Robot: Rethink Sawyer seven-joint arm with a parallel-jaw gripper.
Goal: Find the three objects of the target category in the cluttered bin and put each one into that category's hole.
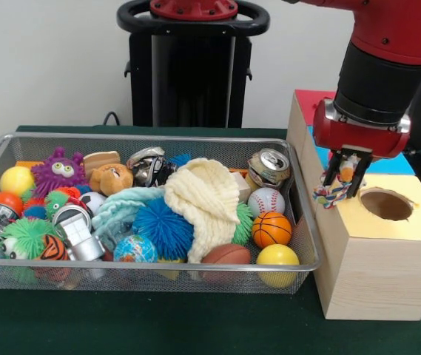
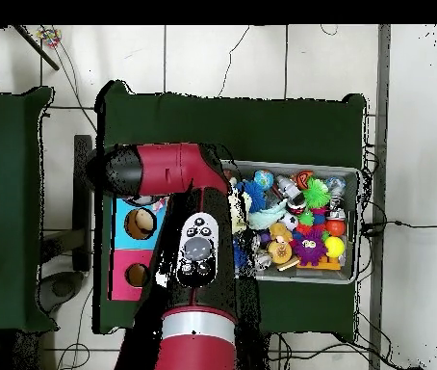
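My gripper is shut on a white rope bundle flecked with colours. It holds the bundle over the left part of the yellow top of the pale wooden box, just left of the round hole. The bundle hangs from the fingertips, close above the box. The wire mesh bin stands to the left of the box, full of toys; it also shows in the overhead view. No other rope bundle shows in the clutter. In the overhead view my arm hides the gripper and the yellow box.
A cream knitted cloth, a blue spiky ball, a baseball, a small basketball, a crushed can and a purple spiky toy lie in the bin. The blue-topped box and the red-topped box stand behind the yellow one.
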